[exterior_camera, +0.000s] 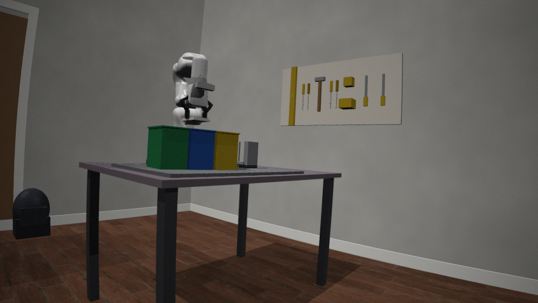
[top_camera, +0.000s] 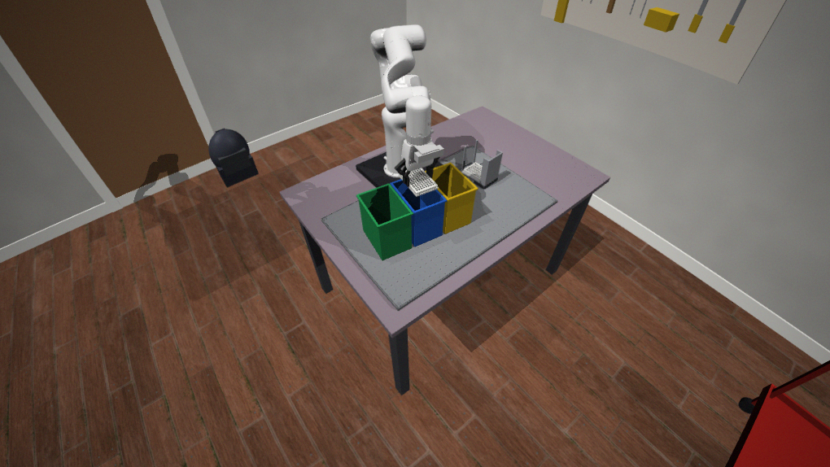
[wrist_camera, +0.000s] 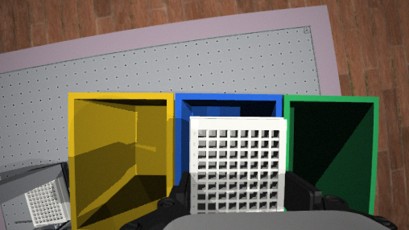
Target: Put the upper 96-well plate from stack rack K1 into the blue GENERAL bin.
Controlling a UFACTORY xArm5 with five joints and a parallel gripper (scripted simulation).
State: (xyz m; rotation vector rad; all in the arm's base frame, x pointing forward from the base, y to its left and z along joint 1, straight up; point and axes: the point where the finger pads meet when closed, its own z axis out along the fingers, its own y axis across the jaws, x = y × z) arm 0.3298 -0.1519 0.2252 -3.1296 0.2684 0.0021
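Note:
My gripper (top_camera: 420, 181) (exterior_camera: 195, 119) (wrist_camera: 236, 187) is shut on a white 96-well plate (top_camera: 422, 185) (exterior_camera: 195, 120) (wrist_camera: 237, 162). It holds the plate level, just above the open top of the blue bin (top_camera: 426, 217) (exterior_camera: 201, 149) (wrist_camera: 229, 99). The blue bin stands upright between the green bin (top_camera: 384, 223) (exterior_camera: 167, 147) (wrist_camera: 334, 161) and the yellow bin (top_camera: 458, 200) (exterior_camera: 225, 150) (wrist_camera: 117, 157). The grey stack rack K1 (top_camera: 487, 168) (exterior_camera: 249, 153) (wrist_camera: 30, 181) stands beyond the yellow bin and holds the lower plate (top_camera: 473, 170) (wrist_camera: 43, 203).
The bins and the rack stand on a grey perforated mat (top_camera: 464, 255) (wrist_camera: 201, 60) on the purple table (top_camera: 551, 156) (exterior_camera: 210, 179). The arm's base sits on a black pad (top_camera: 371, 169) behind the bins. A red cart (top_camera: 783, 424) is at the far right on the floor.

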